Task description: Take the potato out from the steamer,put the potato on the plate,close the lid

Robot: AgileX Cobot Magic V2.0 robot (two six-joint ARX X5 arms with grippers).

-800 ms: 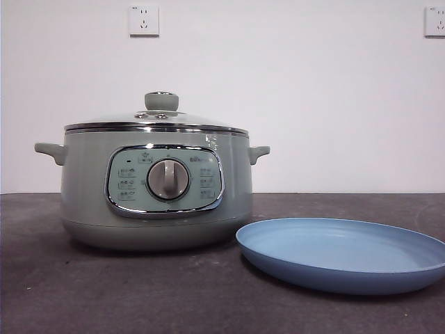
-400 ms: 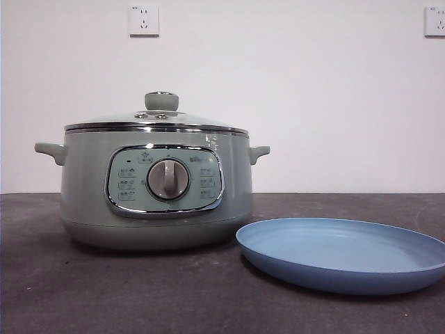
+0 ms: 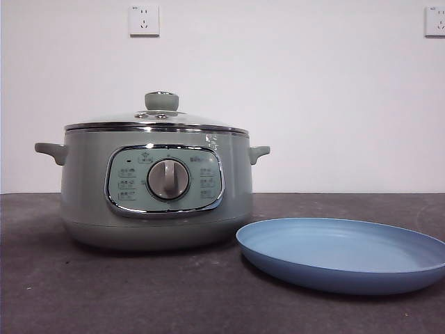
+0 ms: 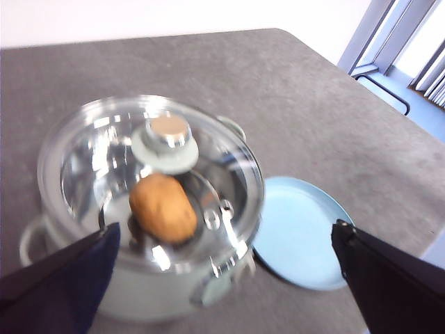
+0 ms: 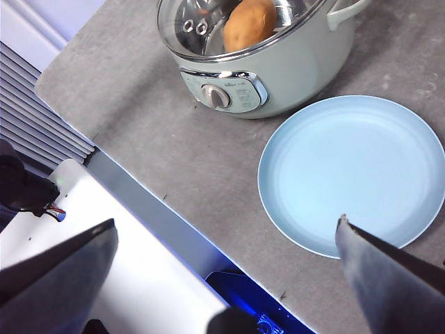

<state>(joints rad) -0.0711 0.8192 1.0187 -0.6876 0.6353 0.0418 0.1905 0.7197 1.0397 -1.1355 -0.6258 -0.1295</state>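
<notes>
The sage-green steamer point(image 3: 83, 181) stands left of middle on the dark table, with the glass lid point(image 3: 156, 120) shut on it. The light-blue plate point(image 3: 341, 254) lies empty to its right, close to it. In the left wrist view the orange-brown potato point(image 4: 162, 207) shows through the lid point(image 4: 90, 160), inside the steamer point(image 4: 153, 296), with the plate point(image 4: 299, 229) beside it. My left gripper point(image 4: 226, 229) is open, high above the steamer. My right gripper point(image 5: 226, 221) is open, high above the plate point(image 5: 354, 167) and steamer point(image 5: 292, 69); the potato point(image 5: 249, 24) shows there too.
Two wall sockets point(image 3: 144, 20) point(image 3: 434, 21) are on the white wall behind. In the right wrist view the table's near edge meets a white base point(image 5: 104, 243). Neither arm shows in the front view.
</notes>
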